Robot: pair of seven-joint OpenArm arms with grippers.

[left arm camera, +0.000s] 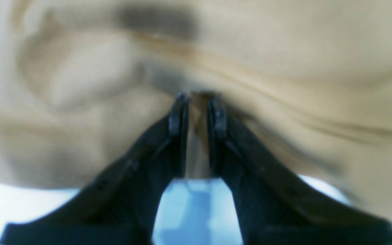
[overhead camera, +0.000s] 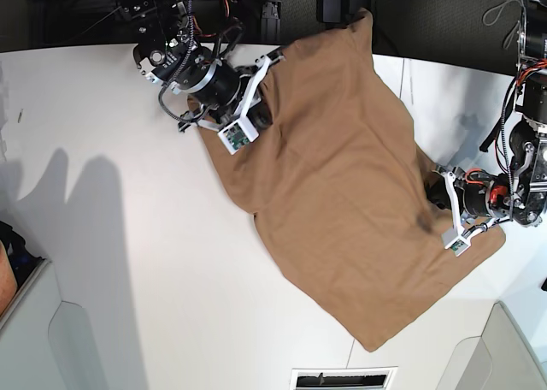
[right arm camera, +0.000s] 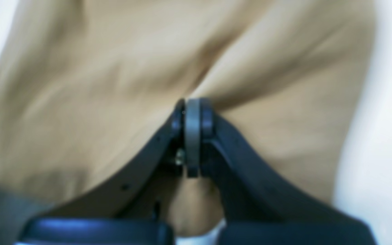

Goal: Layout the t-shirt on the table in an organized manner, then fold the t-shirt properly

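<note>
The left jaws (left arm camera: 197, 102) stand narrow, pinching a fold of the tan t-shirt (left arm camera: 284, 51) between their tips; cloth shows in the slot between the two black fingers (left arm camera: 179, 115). The right jaws (right arm camera: 192, 115) are pressed fully together, and the shirt's fabric gathers into creases right at their tips, so they grip the cloth there.

In the base view the right arm's jaws (overhead camera: 267, 65) hold the shirt near its far edge, and the left arm's jaws (overhead camera: 432, 195) hold it at the side edge. The t-shirt (overhead camera: 342, 202) lies spread between them as a slanted, roughly four-sided sheet on the white bench (overhead camera: 128, 262). One corner reaches past the bench's far edge, and another lies near the front edge beside a thin dark seam (overhead camera: 352, 349).

A broad stretch of bare bench lies open on the side of the right arm and toward the front. On the left arm's side the cloth runs close to the bench's edge.
</note>
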